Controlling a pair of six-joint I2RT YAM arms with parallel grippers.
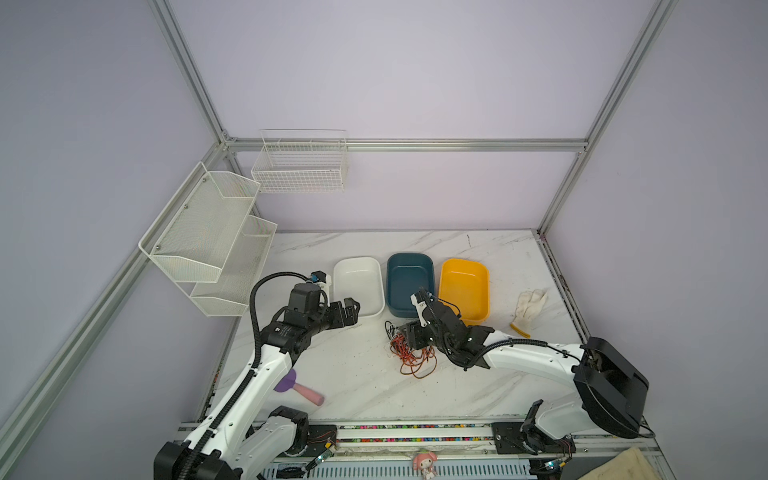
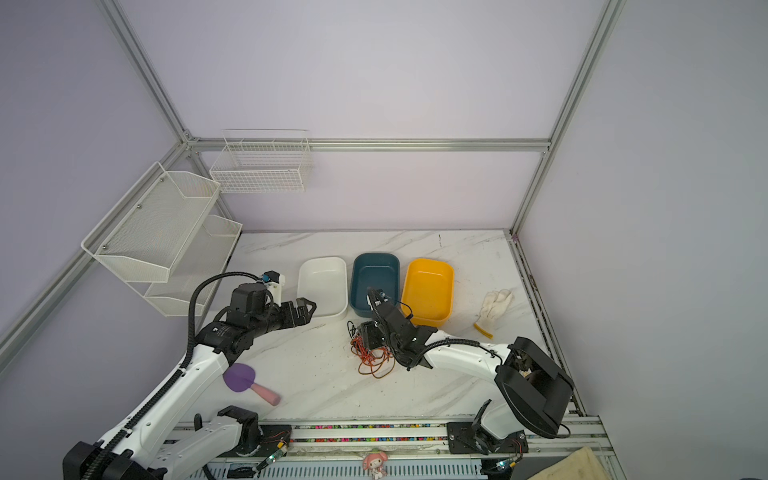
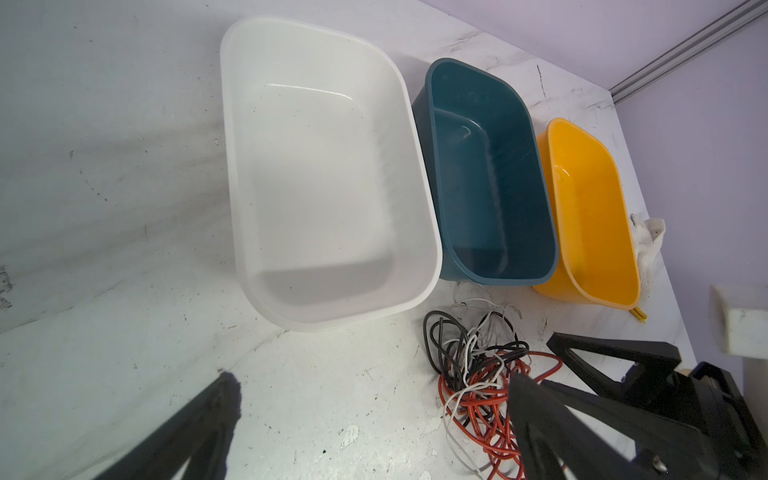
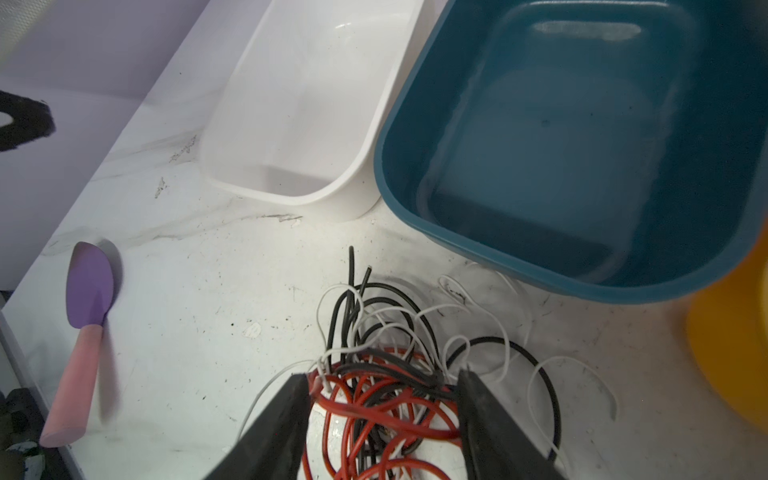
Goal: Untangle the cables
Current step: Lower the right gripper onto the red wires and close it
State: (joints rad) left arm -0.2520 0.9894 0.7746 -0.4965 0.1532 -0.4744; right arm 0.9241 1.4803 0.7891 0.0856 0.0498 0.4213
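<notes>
Where the counter (image 1: 353, 374) meets the arm bases, a purple spatula (image 1: 301, 386) with a pink handle lies beside the left arm. Farther in, the cables (image 1: 412, 353) sit on the counter in one red-orange, black and white tangle, just in front of the teal bin (image 1: 409, 278). The right hand (image 4: 384, 380) points down into that tangle, jaws apart and straddling its red loops. The left hand (image 1: 352, 309) hovers by the near corner of the white bin (image 1: 358, 286), jaws spread wide, gripping nothing. The white bin, teal bin and yellow bin (image 1: 463, 286) stand side by side, their floors bare. A white glove (image 1: 530, 305) lies to their right. Beyond, mesh shelves (image 1: 208, 232) and a wire basket (image 1: 301, 166) hang on the walls. White print on the left arm's black joint is too small to read.
</notes>
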